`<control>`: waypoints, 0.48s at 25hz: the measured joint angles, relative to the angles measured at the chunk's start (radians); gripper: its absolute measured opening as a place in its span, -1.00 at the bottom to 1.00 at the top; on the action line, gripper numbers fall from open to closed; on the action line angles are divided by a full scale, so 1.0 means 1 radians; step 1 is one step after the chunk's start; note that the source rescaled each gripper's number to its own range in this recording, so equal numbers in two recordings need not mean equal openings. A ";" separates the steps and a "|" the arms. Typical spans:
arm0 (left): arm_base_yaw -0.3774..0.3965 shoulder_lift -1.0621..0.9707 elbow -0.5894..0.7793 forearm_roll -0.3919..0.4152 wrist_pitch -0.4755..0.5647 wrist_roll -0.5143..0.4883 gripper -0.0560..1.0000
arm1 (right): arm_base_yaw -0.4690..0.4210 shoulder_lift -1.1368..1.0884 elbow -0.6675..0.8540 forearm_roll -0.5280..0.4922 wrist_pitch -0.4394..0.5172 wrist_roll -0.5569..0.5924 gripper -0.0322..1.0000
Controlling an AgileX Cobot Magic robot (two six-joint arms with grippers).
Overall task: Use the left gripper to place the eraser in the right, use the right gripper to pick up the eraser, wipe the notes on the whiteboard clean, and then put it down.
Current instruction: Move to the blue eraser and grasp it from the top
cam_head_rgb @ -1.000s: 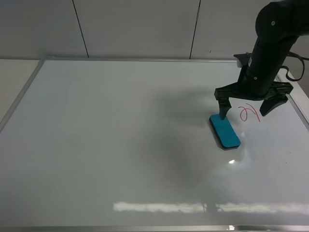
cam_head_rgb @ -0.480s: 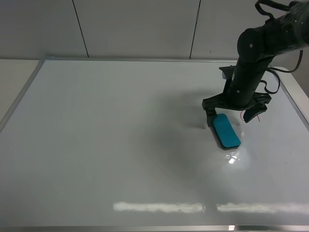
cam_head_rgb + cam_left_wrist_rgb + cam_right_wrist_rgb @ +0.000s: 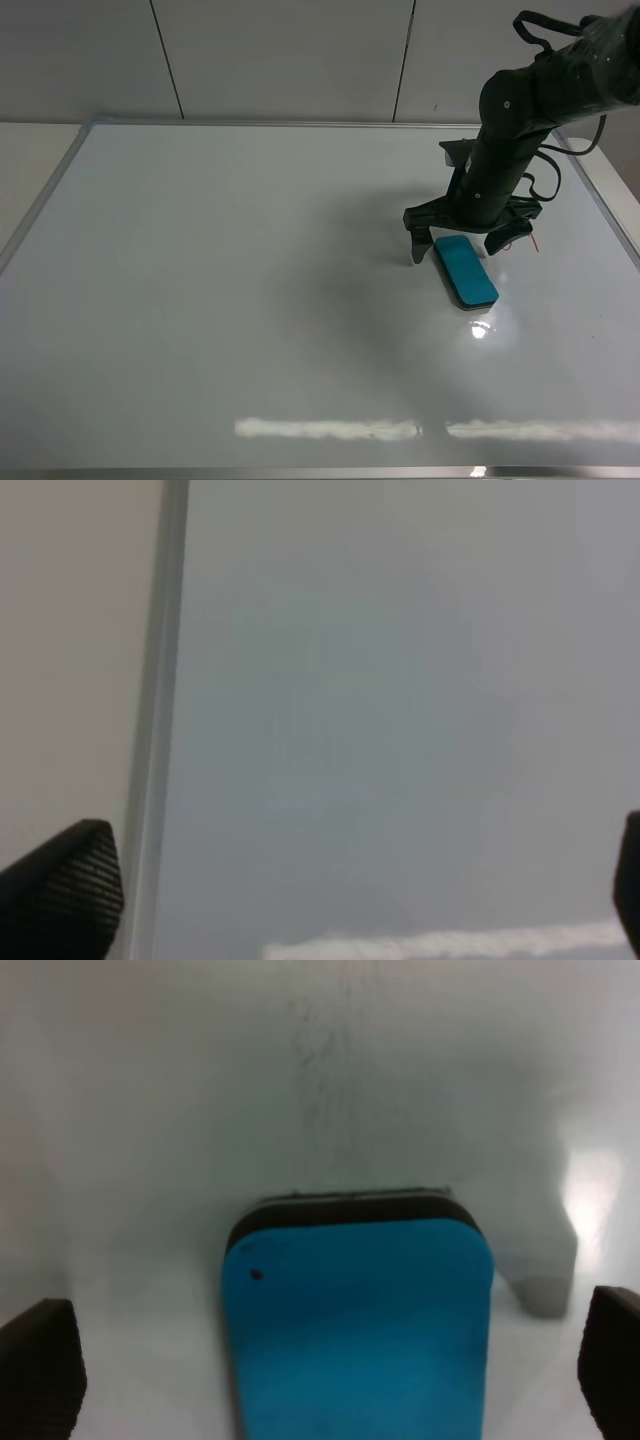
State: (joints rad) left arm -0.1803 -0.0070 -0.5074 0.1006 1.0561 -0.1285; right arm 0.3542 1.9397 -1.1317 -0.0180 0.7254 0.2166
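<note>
Right gripper (image 3: 457, 246): shifted left, fingers wide astride eraser (image 3: 466, 272), a rounded teal block on dark felt. Left gripper (image 3: 345, 895): fingers wide.

- eraser (image 3: 466, 272): teal-blue top, dark felt base
- whiteboard (image 3: 230, 290): glossy white, silver frame
- notes (image 3: 533, 241): red
- right gripper (image 3: 457, 250): black
- left gripper (image 3: 345, 885) fingers (image 3: 60, 890): black, fine ribbed texture
</note>
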 joint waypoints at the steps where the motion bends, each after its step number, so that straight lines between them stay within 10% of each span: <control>1: 0.000 0.000 0.000 0.000 0.000 0.000 1.00 | 0.000 0.000 0.000 0.005 0.003 0.000 0.95; 12: 0.000 0.000 0.000 -0.001 0.000 0.000 1.00 | 0.001 0.000 0.000 0.007 0.087 0.000 0.95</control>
State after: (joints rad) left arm -0.1803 -0.0070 -0.5074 0.0998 1.0561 -0.1285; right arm 0.3552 1.9397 -1.1317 -0.0111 0.8120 0.2166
